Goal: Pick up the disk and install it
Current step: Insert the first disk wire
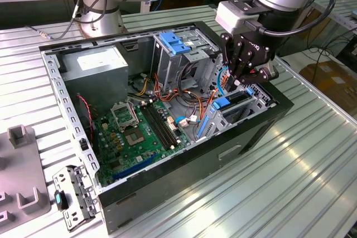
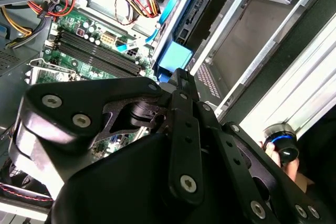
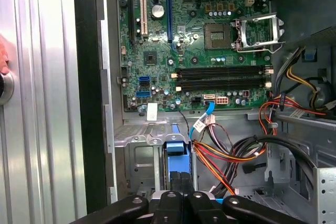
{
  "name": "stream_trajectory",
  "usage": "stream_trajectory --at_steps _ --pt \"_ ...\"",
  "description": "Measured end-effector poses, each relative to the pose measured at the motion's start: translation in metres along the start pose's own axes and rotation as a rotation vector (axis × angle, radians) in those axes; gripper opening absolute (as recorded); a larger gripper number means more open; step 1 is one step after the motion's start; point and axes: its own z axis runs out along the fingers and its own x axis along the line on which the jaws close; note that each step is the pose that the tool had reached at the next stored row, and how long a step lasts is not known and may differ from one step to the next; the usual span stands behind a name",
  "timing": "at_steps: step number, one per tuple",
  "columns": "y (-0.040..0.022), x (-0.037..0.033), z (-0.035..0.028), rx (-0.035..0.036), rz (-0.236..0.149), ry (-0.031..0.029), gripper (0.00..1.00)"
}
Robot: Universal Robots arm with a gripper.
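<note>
The disk [image 1: 233, 103] stands on edge in the drive cage at the near right corner of the open computer case [image 1: 167, 110], with its blue carrier bracket [image 1: 221, 103] on top. My black gripper [image 1: 236, 82] hangs just above that bracket, its fingers shut together with nothing between them. In the first wrist view the fingertips [image 3: 175, 183] sit at the end of the disk's blue bracket [image 3: 176, 148]. In the second wrist view the gripper [image 2: 181, 75] ends right at the blue bracket [image 2: 175, 57], and the disk's dark edge [image 2: 202, 14] runs away inside the cage.
The case holds a green motherboard [image 1: 139, 132], a grey power supply [image 1: 103, 62], a light-blue ribbed latch [image 1: 174, 43] and loose orange and red cables [image 3: 231, 156]. On the slatted table lie a grey fixture [image 1: 19, 176] and a metal bracket [image 1: 72, 196]. A person's fingers [image 2: 286, 162] touch a round knob.
</note>
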Motion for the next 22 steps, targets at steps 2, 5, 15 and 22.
stream_trajectory --at_steps 2,5,15,22 --pt "-0.0001 0.0 0.0 0.0 0.0 -0.0001 0.11" --pt "-0.0035 -0.0002 0.0002 0.0 0.0 -0.0002 0.11" --pt "-0.0393 -0.0022 0.0016 0.0 0.0 0.0007 0.11" --pt "-0.0416 -0.0022 -0.0012 0.0014 -0.123 -0.0014 0.11"
